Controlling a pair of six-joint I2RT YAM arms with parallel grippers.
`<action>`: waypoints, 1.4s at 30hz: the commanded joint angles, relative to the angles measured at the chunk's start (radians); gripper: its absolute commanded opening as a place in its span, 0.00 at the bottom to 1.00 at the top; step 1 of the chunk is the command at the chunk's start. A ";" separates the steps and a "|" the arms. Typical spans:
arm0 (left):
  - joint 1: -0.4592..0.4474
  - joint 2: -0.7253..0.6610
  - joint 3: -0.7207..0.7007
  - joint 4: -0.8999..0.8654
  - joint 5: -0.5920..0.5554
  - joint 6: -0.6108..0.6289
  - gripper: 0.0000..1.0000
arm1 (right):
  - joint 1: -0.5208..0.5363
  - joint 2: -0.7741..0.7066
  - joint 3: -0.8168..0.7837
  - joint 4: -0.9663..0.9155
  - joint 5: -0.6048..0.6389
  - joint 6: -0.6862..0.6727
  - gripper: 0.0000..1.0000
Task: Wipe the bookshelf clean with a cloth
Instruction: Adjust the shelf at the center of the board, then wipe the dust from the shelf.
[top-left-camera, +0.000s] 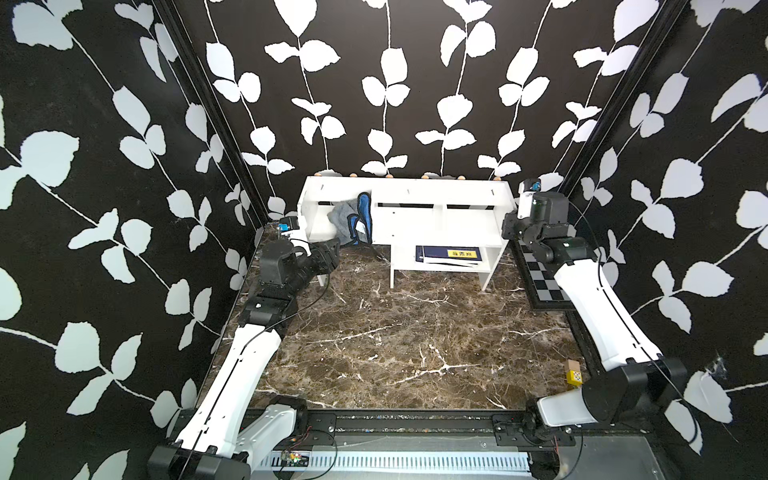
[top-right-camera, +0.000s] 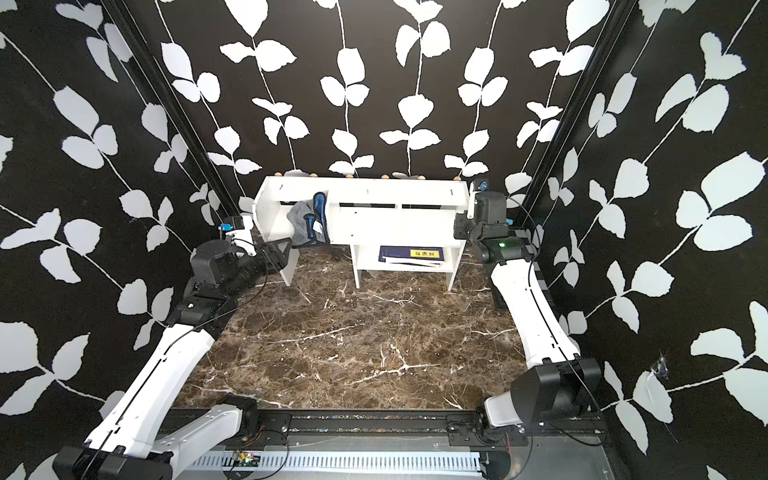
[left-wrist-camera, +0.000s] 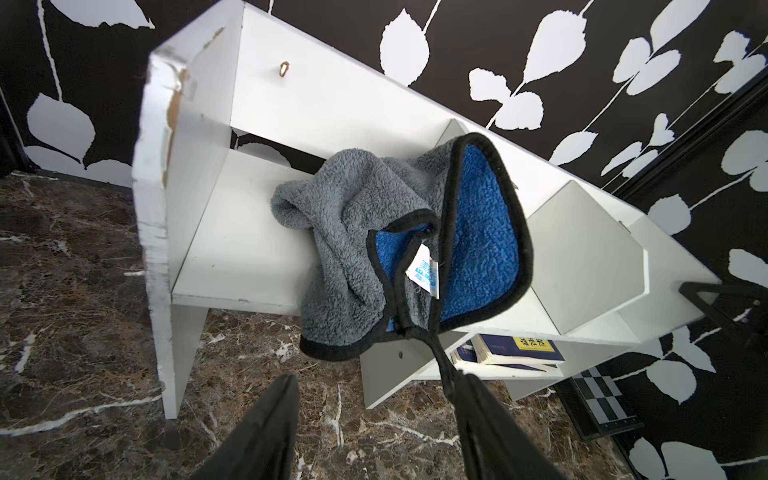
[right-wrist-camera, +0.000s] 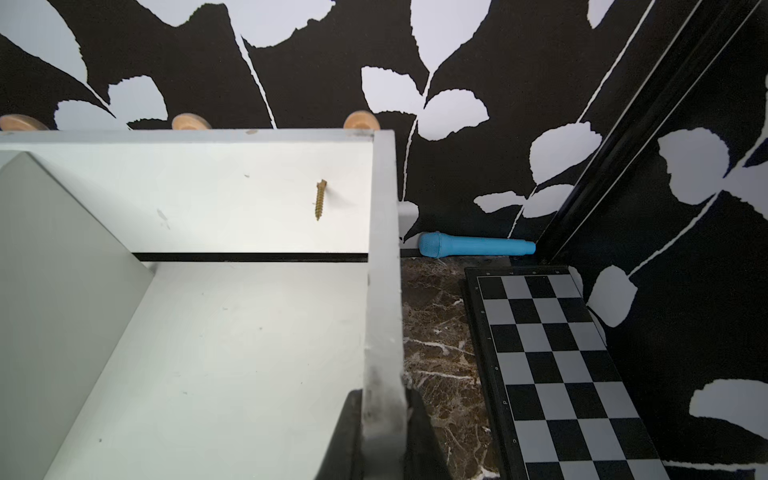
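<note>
Marble table (top-left-camera: 395, 332) | 1 bookshelf (top-left-camera: 436, 224) | 1 cloth (top-left-camera: 340, 216) | left fingers (left-wrist-camera: 266, 432) spread | right fingers (right-wrist-camera: 419, 440) pinching bookshelf

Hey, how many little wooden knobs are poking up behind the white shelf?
6. The knobs stand in one row along the shelf's top back edge, left end to right end. Others could be hidden behind it.
</note>
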 joint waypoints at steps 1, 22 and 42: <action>-0.005 0.016 -0.012 0.061 -0.035 0.017 0.61 | 0.017 -0.065 0.017 0.009 0.078 0.070 0.00; -0.105 0.180 0.082 0.179 -0.043 0.046 0.62 | -0.201 -0.051 0.025 0.015 -0.327 0.093 0.00; -0.255 0.520 0.300 0.167 -0.265 0.084 0.48 | -0.095 -0.077 -0.112 -0.011 -0.187 0.196 0.30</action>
